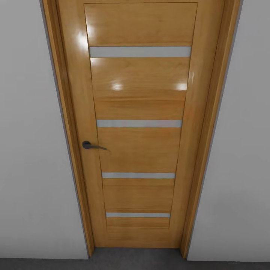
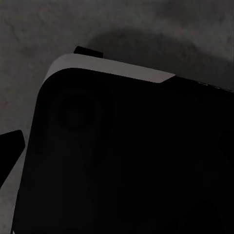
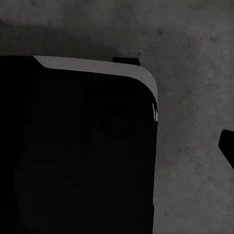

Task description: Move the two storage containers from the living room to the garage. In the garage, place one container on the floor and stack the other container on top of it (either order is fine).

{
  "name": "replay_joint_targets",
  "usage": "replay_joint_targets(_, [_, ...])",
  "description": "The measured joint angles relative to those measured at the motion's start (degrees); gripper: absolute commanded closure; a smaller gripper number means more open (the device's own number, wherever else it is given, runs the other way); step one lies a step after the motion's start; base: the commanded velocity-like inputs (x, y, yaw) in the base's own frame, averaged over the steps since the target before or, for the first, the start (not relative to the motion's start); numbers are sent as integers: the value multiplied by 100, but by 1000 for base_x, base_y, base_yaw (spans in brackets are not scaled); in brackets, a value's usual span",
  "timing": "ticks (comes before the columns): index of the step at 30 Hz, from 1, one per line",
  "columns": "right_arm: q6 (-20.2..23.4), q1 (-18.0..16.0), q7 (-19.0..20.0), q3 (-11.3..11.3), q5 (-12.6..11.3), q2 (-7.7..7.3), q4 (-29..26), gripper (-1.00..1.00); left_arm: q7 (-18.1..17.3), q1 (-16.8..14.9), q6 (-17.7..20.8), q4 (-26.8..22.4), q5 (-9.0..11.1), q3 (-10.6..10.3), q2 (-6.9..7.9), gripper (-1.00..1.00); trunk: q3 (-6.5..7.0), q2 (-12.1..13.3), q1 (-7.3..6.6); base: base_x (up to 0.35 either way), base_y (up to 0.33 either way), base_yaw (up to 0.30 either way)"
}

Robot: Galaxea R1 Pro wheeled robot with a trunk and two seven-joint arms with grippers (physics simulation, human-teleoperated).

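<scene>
A dark grey, rough floor (image 1: 142,258) runs as a narrow strip along the near edge of the head view, meeting the foot of a closed wooden door (image 1: 138,150) and the pale grey walls (image 1: 33,150) on either side of it. In the left wrist view the same mottled concrete-like floor (image 2: 161,34) lies beyond a large black rounded body of the robot (image 2: 122,165), whose upper edge catches light as a pale grey band. A dark finger-like tip (image 2: 9,148) juts in at the edge of that view; whether the left pincer is released or clenched cannot be told from it. The right wrist view gives a mirrored scene: the black robot body (image 3: 73,156) with its light rim, the grey floor (image 3: 195,73) beside it, and a small dark tip (image 3: 227,146) at the border; the right pincer's state cannot be told either. Neither wrist view lets me place a storage container against the pincers.

Farther off, the door stands shut in its wooden frame (image 1: 210,131). It is honey-coloured and glossy, with four narrow frosted horizontal strips (image 1: 138,123) set across its panel and bright reflections near the top. A dark lever handle (image 1: 92,146) sits at the door's left edge, about mid-height, pointing toward the middle of the door.
</scene>
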Motion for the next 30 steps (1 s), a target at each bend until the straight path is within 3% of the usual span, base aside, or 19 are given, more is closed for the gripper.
replay_joint_targets(25, [40, 0, 22, -12, 16, -8, -69, -100, 0, 0, -1, 1, -7, 0, 0, -100, 1, 0, 0, 0, 0, 0])
replay_joint_targets(28, [80, -1, 37, -15, 98, -8, -329, -100, 0, 0, -1, 1, -6, 0, 0, -100, 1, 0, 0, 0, 0, 0])
replay_joint_targets(29, [160, -2, 38, -14, 163, -8, -561, -100, 0, 0, -1, 2, -6, 0, 0, -100, 2, 0, 0, 0, 0, 0])
replay_joint_targets(30, [520, -5, 26, -22, 304, -6, -1075, -100, 0, 0, -5, 3, -7, -1, 0, -100, 2, 0, 0, 0, 0, 0])
